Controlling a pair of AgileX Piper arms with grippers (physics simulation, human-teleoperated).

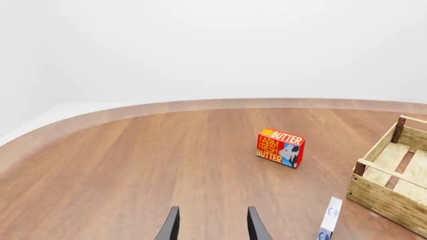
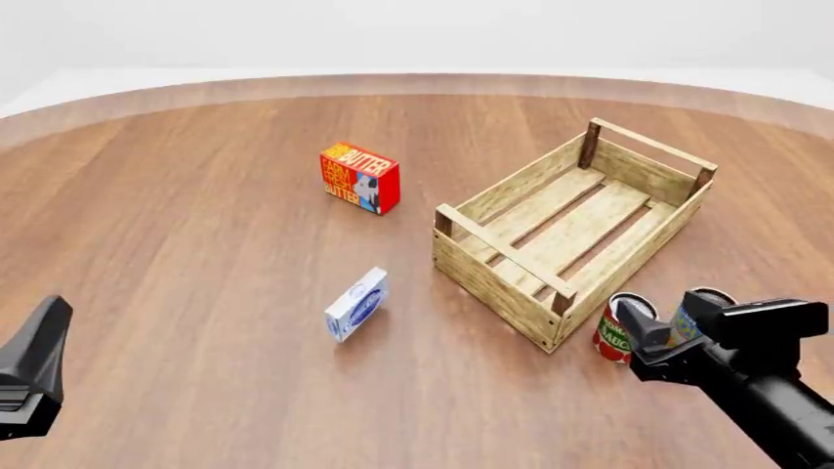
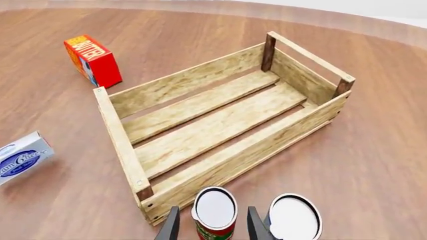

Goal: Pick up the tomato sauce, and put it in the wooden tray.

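The tomato sauce (image 3: 215, 214), a small can with a red and green label and a silver top, stands upright on the table just outside the near corner of the wooden tray (image 3: 200, 127). In the front view the tomato sauce (image 2: 612, 332) is partly covered by my right gripper (image 2: 662, 327). My right gripper (image 3: 213, 227) is open, one finger on each side of the can's top, with a gap on both sides. The wooden tray (image 2: 573, 230) holds nothing. My left gripper (image 1: 213, 227) is open over bare table at the near left (image 2: 39, 357).
A second can (image 3: 293, 218) stands right beside the tomato sauce, close to one right finger. A red butter box (image 2: 359, 179) stands left of the tray. A blue-and-white cream cheese box (image 2: 355, 304) lies nearer. The table's curved far edge (image 2: 417, 83) is well beyond.
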